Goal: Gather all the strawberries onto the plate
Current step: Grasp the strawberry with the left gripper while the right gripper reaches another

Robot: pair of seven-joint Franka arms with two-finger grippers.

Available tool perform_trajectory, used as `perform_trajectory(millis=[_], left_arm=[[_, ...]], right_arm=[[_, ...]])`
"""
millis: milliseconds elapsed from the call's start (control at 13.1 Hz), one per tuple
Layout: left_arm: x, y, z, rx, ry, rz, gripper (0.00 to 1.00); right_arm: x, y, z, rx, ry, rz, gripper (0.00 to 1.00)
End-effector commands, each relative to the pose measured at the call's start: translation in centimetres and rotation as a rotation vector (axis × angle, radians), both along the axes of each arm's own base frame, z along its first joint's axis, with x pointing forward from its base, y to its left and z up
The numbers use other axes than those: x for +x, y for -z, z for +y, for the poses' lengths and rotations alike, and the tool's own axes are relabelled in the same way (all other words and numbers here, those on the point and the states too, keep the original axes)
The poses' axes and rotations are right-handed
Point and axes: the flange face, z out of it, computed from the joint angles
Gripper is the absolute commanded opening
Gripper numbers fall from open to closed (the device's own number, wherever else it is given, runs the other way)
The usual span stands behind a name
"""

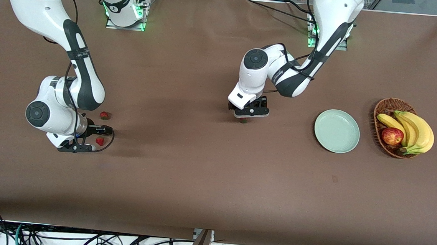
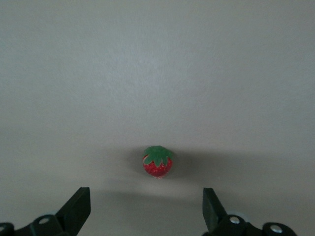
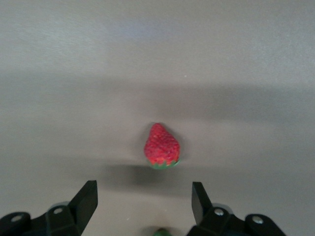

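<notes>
Both arms are at the approach step, each lined up on a berry; none has been gripped. The left tool [image 1: 247, 113] hangs low over the middle of the brown-covered bench [image 1: 183, 181], fingers spread fully wide and empty, with a small red strawberry with a green leafy cap [image 2: 157, 162] on the surface between them.

The right tool [image 1: 86, 138], near the right arm's end of the bench, is open a little less wide and also empty, over a second red strawberry [image 1: 100, 141]. A third strawberry [image 1: 105, 115] lies just beside it, farther from the front camera.

The round pale mint-green plate [image 1: 337, 131], near the left arm's end beside a brown wicker basket [image 1: 387, 107], holds nothing.

Next, each tool likely needs to descend and close gently. No writing is legible.
</notes>
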Motion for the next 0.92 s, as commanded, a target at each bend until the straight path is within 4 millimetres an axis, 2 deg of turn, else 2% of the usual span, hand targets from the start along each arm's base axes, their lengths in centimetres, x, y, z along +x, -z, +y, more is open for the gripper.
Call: perform_trajectory(millis=[0,230,536,842], left_arm=[[0.8,0.6,-0.2,-0.008,-0.010,-0.028,1.00],[1.7,3.3,-0.8,-0.020,-0.014,-0.011,1.00],[1.7,3.9,-0.5,-0.009,-0.006,-0.010,1.00],[2.3,4.6,-0.4,-0.010,-0.014,-0.005,0.88]], right_arm=[[0.7,0.6,-1.7,0.013,-0.008,-0.030,0.84],[1.9,1.4,-1.6,0.006,-0.014,-0.060,0.83],[2.1,2.2,-1.7,0.007,-0.012,-0.079,0.69],[2.1,2.2,-1.7,0.010,-0.007,-0.079,0.55]])
